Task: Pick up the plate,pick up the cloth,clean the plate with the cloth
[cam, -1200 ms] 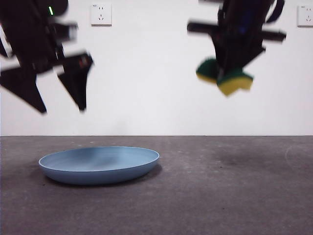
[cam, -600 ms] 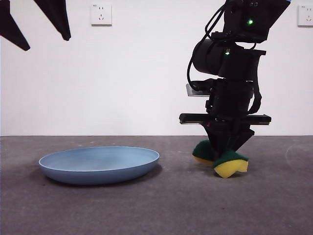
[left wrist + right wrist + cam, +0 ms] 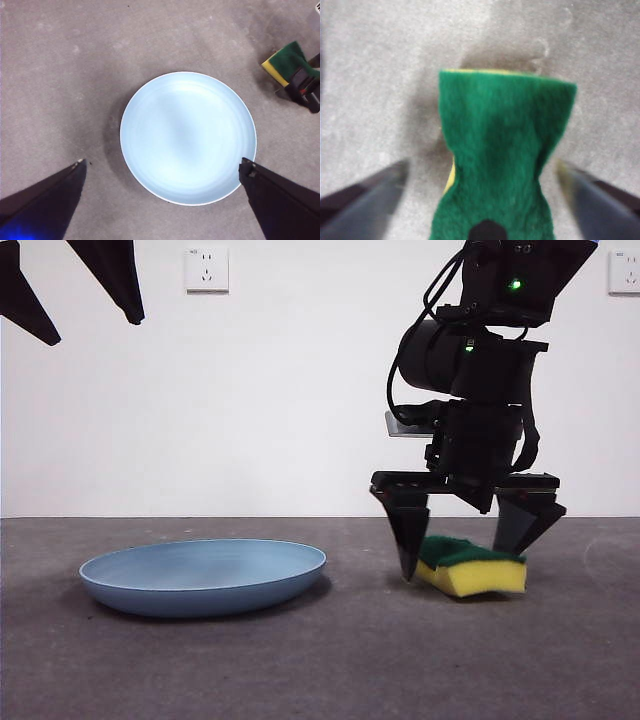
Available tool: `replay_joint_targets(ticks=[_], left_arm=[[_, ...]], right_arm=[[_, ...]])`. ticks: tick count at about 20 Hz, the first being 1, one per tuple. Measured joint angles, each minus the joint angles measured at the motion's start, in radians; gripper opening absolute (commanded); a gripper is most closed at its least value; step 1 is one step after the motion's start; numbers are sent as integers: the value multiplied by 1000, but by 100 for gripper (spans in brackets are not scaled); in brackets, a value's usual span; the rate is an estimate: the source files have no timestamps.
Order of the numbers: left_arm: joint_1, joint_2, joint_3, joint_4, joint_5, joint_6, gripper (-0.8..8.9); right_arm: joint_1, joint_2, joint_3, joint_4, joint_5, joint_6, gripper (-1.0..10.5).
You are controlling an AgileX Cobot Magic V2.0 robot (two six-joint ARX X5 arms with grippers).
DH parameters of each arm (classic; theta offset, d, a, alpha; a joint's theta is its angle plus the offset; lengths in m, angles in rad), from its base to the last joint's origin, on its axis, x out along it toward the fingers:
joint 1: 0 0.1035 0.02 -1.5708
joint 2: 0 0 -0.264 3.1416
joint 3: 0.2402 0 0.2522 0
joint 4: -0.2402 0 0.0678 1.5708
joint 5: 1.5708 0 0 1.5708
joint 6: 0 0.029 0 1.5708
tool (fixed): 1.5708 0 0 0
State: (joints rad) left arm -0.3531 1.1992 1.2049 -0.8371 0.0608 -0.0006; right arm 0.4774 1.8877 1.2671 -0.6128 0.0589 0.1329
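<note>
Front view: the cloth (image 3: 472, 566), a yellow sponge block with a dark green top, lies flat on the grey table (image 3: 330, 660), right of the light-blue plate (image 3: 203, 575) and well apart from it; the right gripper (image 3: 466, 540) stands low over it, jaws spread wide to either side; two wall sockets (image 3: 206, 269) show behind. Left wrist view: the left gripper (image 3: 162, 170) hangs high above the round, shallow plate (image 3: 188, 137), jaws wide. Right wrist view: the green top of the cloth (image 3: 502, 150) fills the gap between the parted jaws.
</note>
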Motion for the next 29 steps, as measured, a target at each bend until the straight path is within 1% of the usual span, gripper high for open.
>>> replay_joint_targets(ticks=[5, 6, 7, 8, 9, 10, 11, 15, 19, 23, 25, 26, 29], left_arm=[[0, 0, 0, 0, 0, 0, 559], [0, 0, 0, 0, -2, 0, 523], [0, 0, 0, 0, -5, 1, 395], [0, 0, 0, 0, -5, 5, 236], [0, 0, 0, 0, -5, 13, 29], [0, 0, 0, 0, -5, 19, -2], [0, 0, 0, 0, -5, 24, -8], [0, 0, 0, 5, -5, 43, -8], [0, 0, 0, 61, 3, 60, -8], [-40, -44, -3, 67, 18, 74, -8], [-64, -129, -32, 142, 19, 87, -8], [-69, -187, -67, 198, 17, 89, -8], [-70, -369, -252, 365, 1, 90, -8]], right_arm=[[0, -14, 0, -4, 0, -2, 677], [0, -30, 0, -6, 0, -2, 585], [0, -51, 0, -12, 0, -2, 417], [0, -73, 0, -21, 0, -3, 195], [0, -104, 0, -35, 0, -8, -8], [0, -138, 0, -46, 0, -21, -5], [0, -180, 0, -49, 0, -32, -9], [0, -338, 0, -48, 0, -44, -9], [0, -498, 0, -48, 0, -47, -9], [17, -647, 0, -46, 0, -55, -9], [32, -728, -29, -20, 4, -70, -9], [44, -772, -61, 9, 20, -74, -9], [92, -907, -228, 150, 92, -72, -9]])
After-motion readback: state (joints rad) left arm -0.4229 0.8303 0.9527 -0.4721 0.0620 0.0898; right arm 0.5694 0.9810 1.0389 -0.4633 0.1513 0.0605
